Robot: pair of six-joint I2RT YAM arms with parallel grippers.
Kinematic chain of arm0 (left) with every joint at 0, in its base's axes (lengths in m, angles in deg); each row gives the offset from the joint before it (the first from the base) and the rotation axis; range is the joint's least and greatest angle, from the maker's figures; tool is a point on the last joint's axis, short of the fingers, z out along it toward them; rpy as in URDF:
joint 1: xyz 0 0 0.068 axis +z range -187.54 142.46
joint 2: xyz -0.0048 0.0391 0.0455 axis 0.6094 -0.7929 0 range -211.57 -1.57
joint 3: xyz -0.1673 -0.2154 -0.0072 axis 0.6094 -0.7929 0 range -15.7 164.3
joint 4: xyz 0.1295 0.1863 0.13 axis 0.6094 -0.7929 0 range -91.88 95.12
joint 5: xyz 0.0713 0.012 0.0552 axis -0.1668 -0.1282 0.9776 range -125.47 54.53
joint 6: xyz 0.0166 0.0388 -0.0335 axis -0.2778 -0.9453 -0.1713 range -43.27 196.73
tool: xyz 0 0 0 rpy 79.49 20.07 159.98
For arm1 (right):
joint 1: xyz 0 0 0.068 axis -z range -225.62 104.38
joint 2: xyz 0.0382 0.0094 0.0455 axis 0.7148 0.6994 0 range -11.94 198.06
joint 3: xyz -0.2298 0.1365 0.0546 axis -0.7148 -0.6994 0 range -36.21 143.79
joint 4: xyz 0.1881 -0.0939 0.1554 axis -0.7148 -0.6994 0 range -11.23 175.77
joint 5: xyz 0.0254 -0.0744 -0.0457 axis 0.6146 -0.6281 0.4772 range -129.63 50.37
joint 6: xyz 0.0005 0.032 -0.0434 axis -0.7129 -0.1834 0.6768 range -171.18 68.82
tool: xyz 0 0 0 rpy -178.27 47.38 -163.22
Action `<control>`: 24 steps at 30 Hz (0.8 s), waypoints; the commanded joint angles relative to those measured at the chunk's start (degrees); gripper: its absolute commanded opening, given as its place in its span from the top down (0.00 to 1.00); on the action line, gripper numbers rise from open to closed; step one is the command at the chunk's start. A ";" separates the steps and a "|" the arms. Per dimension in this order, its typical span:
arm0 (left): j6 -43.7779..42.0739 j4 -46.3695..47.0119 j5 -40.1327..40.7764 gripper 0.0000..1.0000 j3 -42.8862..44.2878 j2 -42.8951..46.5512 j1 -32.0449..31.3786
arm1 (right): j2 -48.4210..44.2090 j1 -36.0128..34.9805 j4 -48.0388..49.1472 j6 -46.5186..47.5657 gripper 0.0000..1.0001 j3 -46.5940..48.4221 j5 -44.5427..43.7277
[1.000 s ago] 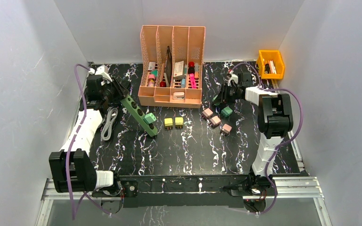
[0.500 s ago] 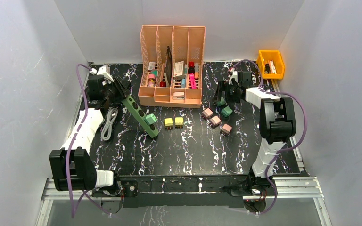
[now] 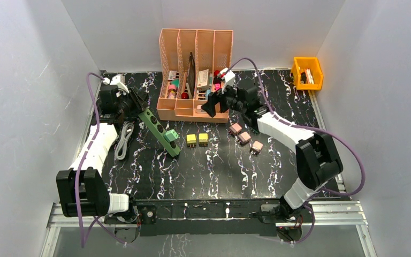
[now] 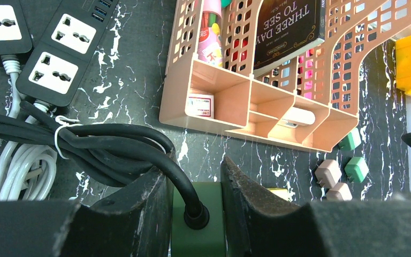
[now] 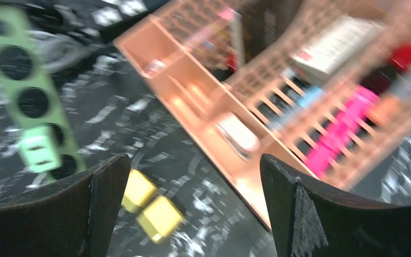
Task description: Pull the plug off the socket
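The socket is a green power strip [image 3: 159, 130] lying slantwise at the table's left. A light green plug [image 3: 171, 135] sits in it near its near end, and shows too as the plug [image 5: 39, 152] in the blurred right wrist view. My left gripper [image 3: 137, 107] is shut on the strip's far end [image 4: 198, 238], where a black cable [image 4: 112, 150] enters. My right gripper [image 3: 214, 105] is open and empty, hovering in front of the pink organizer, right of the strip and apart from it. Its fingers [image 5: 107, 203] frame the two yellow plugs and the organizer's front.
A pink desk organizer [image 3: 195, 75] with books and pens stands at the back. Two yellow plugs [image 3: 197, 140] and three pink plugs [image 3: 244, 137] lie loose mid-table. A white cable [image 3: 123, 140] lies left of the strip; an orange bin [image 3: 307, 72] sits back right. Black power strips [image 4: 59, 59] lie nearby.
My right gripper opened by the loose plugs at the right, then swung left to the organizer's front. The left gripper has kept its hold on the strip.
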State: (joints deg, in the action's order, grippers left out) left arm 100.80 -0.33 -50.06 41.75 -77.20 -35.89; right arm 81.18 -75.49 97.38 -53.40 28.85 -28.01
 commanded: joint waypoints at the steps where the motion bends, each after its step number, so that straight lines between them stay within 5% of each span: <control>1: 0.08 3.26 -1.15 1.00 0.75 0.91 -0.26 | 2.14 -0.07 18.09 -7.31 0.02 -1.59 22.32; 6: 0.36 3.61 -1.44 1.00 0.64 0.80 -0.33 | 5.22 -5.61 27.10 -10.17 0.02 -2.97 26.39; 24: 0.18 3.17 -0.70 1.00 0.65 1.64 -0.70 | 19.67 -14.43 21.40 -9.17 0.04 8.30 30.39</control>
State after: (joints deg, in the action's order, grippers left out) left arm 101.00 -0.09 -50.06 41.75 -77.20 -36.20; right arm 99.24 -89.02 117.93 -63.24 33.04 1.01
